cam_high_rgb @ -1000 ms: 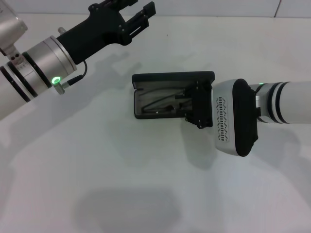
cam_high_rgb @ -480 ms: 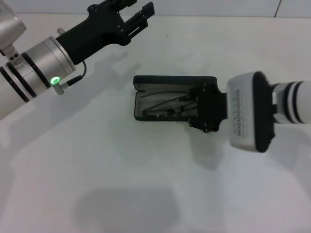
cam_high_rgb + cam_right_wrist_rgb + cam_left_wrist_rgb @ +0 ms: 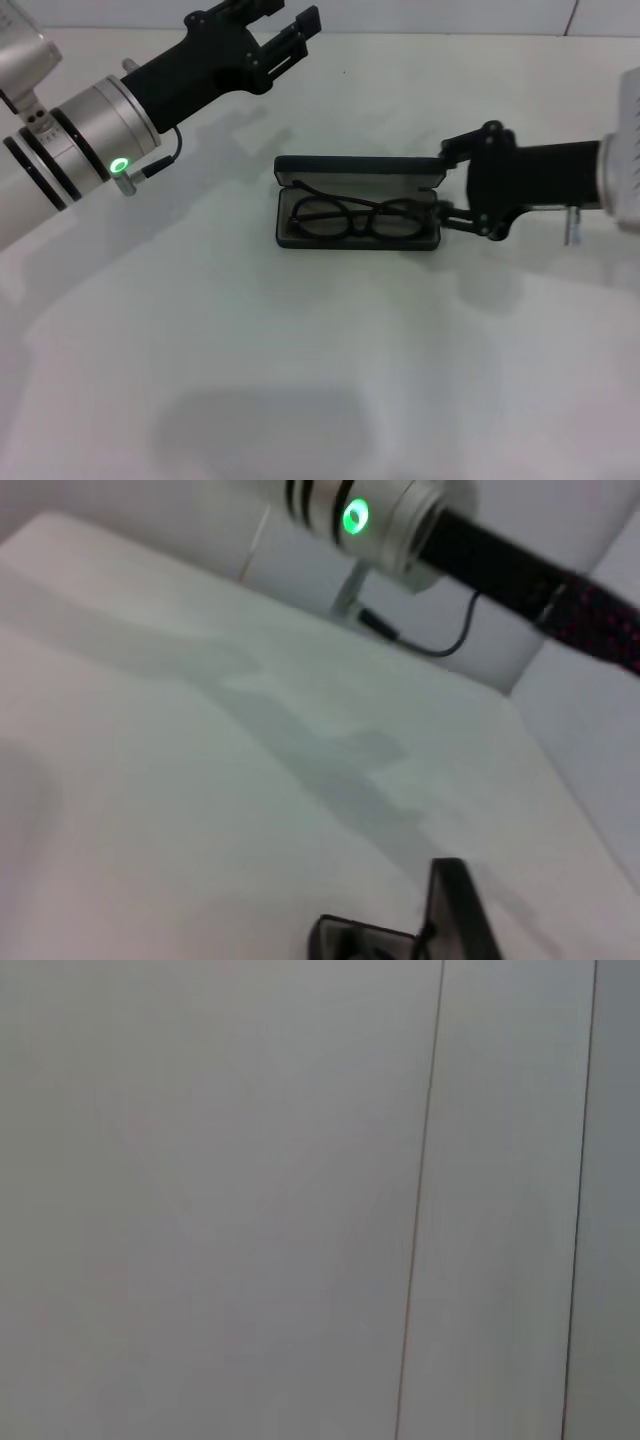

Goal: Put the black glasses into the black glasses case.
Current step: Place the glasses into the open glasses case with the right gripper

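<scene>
The black glasses case [image 3: 360, 170] lies open in the middle of the white table, its lid standing up on the far side. The black glasses [image 3: 355, 220] lie inside it on the grey lining, lenses flat, filling its length. My right gripper [image 3: 452, 185] is open and empty just off the case's right end, one finger by the lid corner and the other by the tray's corner. My left gripper [image 3: 280, 22] is open and empty, held high at the far left, well away from the case. The left wrist view shows only a plain pale surface.
The white table [image 3: 300, 350] spreads around the case. The left arm [image 3: 90, 130], with its green light, reaches across the far left corner; it also shows in the right wrist view [image 3: 400, 520]. A wall runs along the table's far edge.
My right gripper has let go of the glasses and drawn back to the right, out of the case. The glasses now lie uncovered in the case. The left arm has not moved.
</scene>
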